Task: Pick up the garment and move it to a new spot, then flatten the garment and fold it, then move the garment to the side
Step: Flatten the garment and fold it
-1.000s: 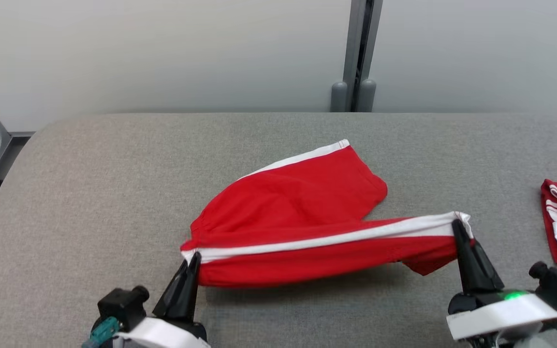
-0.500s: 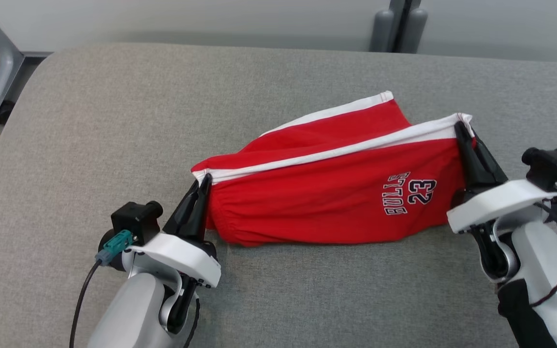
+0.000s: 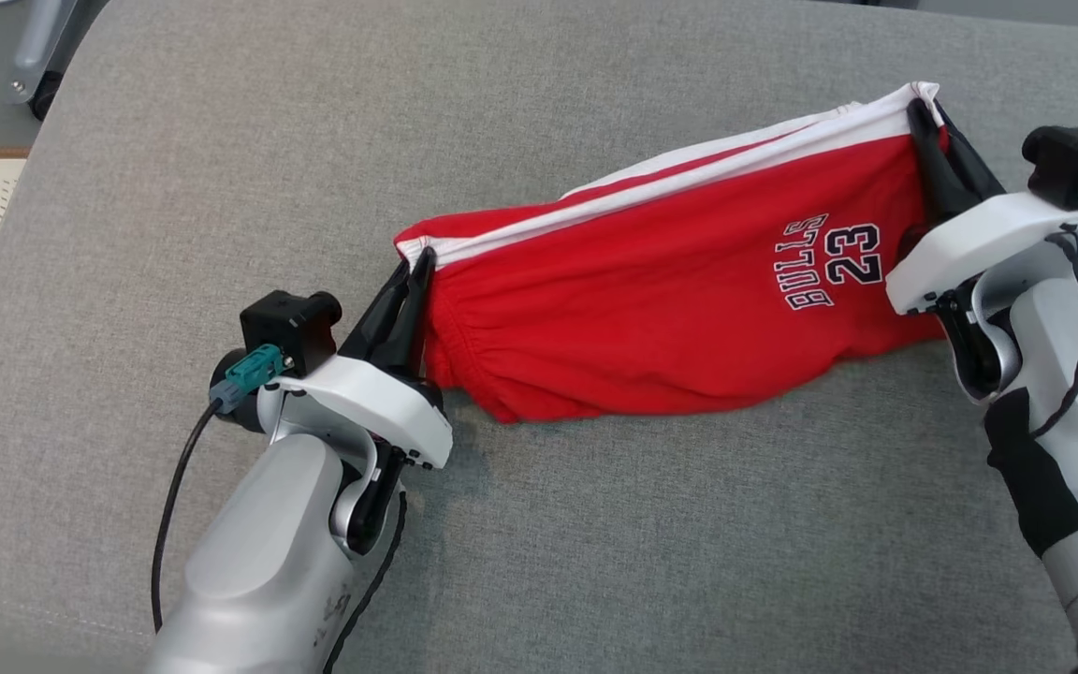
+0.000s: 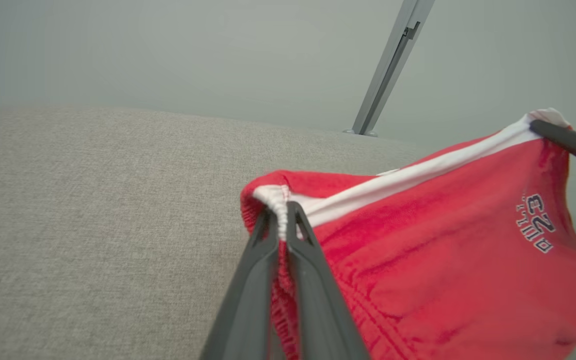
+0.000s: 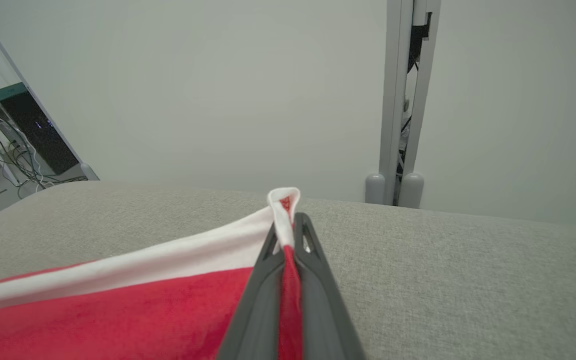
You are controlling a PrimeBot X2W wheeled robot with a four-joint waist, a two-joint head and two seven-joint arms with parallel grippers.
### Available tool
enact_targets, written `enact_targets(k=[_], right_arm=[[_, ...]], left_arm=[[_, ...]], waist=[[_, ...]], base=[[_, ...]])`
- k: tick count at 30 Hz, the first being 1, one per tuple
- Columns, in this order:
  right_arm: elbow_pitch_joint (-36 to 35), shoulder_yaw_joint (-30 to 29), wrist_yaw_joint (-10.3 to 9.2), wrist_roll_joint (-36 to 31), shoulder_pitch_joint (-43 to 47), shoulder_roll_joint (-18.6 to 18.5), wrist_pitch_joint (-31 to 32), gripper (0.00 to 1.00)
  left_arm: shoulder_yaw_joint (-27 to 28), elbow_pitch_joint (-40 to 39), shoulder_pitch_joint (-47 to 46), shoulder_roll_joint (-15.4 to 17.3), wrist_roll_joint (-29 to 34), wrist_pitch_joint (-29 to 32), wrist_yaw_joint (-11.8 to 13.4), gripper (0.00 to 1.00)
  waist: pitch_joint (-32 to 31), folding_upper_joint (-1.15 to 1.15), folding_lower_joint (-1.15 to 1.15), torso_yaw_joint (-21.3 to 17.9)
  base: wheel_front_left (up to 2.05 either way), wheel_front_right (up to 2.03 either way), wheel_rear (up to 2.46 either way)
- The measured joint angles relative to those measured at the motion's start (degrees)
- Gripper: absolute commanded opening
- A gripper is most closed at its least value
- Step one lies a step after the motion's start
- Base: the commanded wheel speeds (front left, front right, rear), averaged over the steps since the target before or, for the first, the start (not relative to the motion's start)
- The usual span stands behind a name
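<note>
The left jaws are clamped on the gathered waistband [image 4: 274, 196] of the red shorts [image 3: 670, 281], right where the white stripe [image 3: 689, 173] begins. The right jaws are clamped on the far end of that stripe, at the leg hem, with only a small tab of cloth poking past the tips. Between them the shorts hang stretched along the stripe, the side with the number print [image 3: 829, 262] facing the robot. The lower edge sags onto the grey counter [image 3: 221, 187].

The right hold looks the weaker. It is a thin pinch near the very edge, so pulling the arms further apart could draw the hem out. The left end is elastic and may stretch, then snap slack. The other leg seems to lie bunched behind the front panel. Lowering the shorts as they are could trap that fold underneath and leave them creased. Dragging the sagging edge across the rough cloth could also roll it under.
</note>
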Motion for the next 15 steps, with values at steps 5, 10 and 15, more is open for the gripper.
enact_targets(k=[5,10,15], right_arm=[[4.7,0.1,0.0,-2.7,-3.9,-0.1,0.0,0.0],[9.0,-1.5,0.0,-4.1,-5.5,0.5,0.0,0.46],[8.6,-4.6,0.0,-4.5,-6.3,0.9,0.0,1.0]], left_arm=[[-2.0,1.1,-2.0,0.0,-1.6,0.0,0.7,0.0],[-3.4,1.2,-2.4,0.1,-2.3,0.0,2.2,1.0],[-3.5,1.3,-2.2,0.1,-1.6,0.0,5.2,1.0]], waist=[[1.5,0.0,0.0,0.6],[1.5,0.0,0.0,0.9],[1.3,0.0,0.0,0.9]], base=[[0.0,0.0,0.0],[0.0,0.0,0.0],[0.0,0.0,0.0]])
